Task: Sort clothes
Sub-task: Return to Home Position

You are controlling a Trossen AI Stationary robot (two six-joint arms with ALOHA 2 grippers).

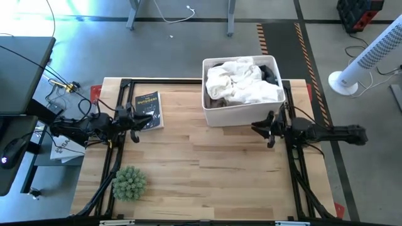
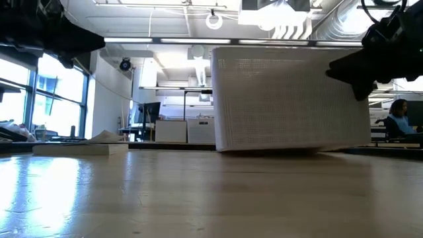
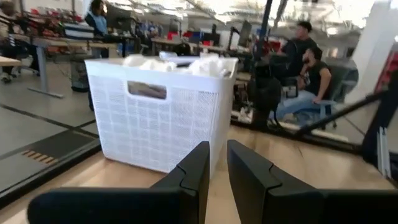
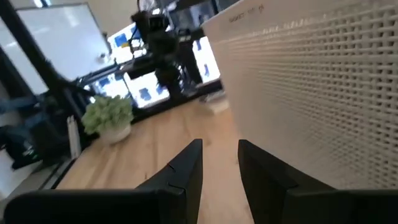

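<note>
The white plastic basket [image 1: 240,113] stands at the table's far right. White faintly patterned clothes [image 1: 242,81] are piled in it, over its rim, and a dark grey piece [image 1: 269,73] shows at its right side. The white clothes also top the basket in the left wrist view [image 3: 186,63]. The plaid shirt and the khaki trousers are hidden or out of view. My left gripper [image 1: 134,123] hovers at the table's left, empty, its fingers [image 3: 217,149] a narrow gap apart. My right gripper [image 1: 260,129] hovers just in front of the basket's near right corner, empty, its fingers [image 4: 219,146] slightly apart.
A dark book [image 1: 149,110] lies flat beside my left gripper. A round green spiky plant [image 1: 129,182] stands near the table's front left. Bare wood [image 1: 207,163] spreads between the arms. People sit in the room beyond the table [image 3: 308,68].
</note>
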